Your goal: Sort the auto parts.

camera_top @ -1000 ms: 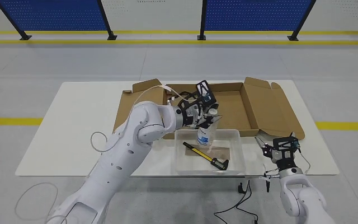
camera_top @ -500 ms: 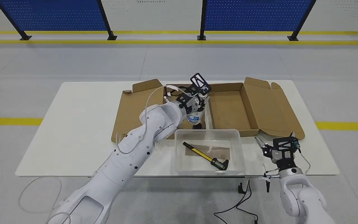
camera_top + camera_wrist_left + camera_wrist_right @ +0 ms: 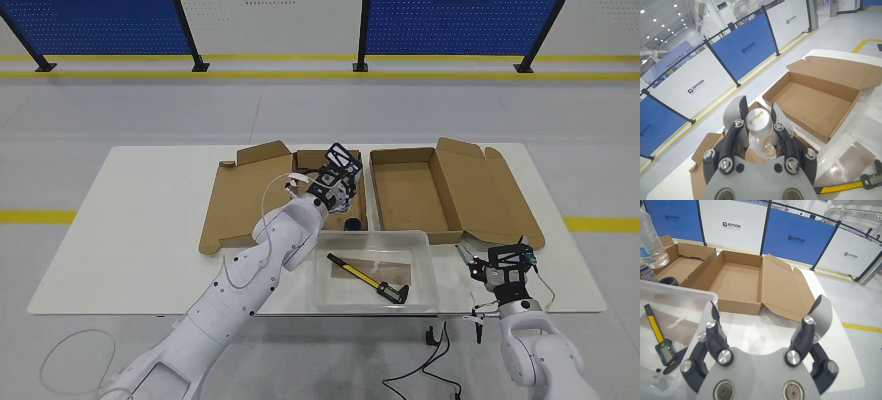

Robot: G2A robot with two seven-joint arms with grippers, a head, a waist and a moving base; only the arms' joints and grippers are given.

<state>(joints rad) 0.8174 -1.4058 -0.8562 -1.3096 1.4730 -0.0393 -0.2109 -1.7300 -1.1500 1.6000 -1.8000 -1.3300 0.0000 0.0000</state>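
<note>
Here, the left gripper (image 3: pixel 759 107) is clamping a likely slick, crushable bottle (image 3: pixel 758 121) under its cap, at eleven o'clock from the bin (image 3: pixel 372 234); the right gripper (image 3: pixel 767 305) is gaping.

We note bright, even o/head light; ceiling lamps (image 3: pixel 654 19) far beyond bin (image 3: pixel 834 166); glare on bin floor; wrist-view edges bend.

Two boxes (image 3: pixel 245 200) (image 3: pixel 405 195), one bin (image 3: pixel 318 262), one caliper (image 3: pixel 365 277) — one clear bottle (image 3: pixel 758 121)

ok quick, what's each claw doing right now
Left claw: closed, holding a clear bottle by its capped neck.
Right claw: open, holding nothing.
</note>
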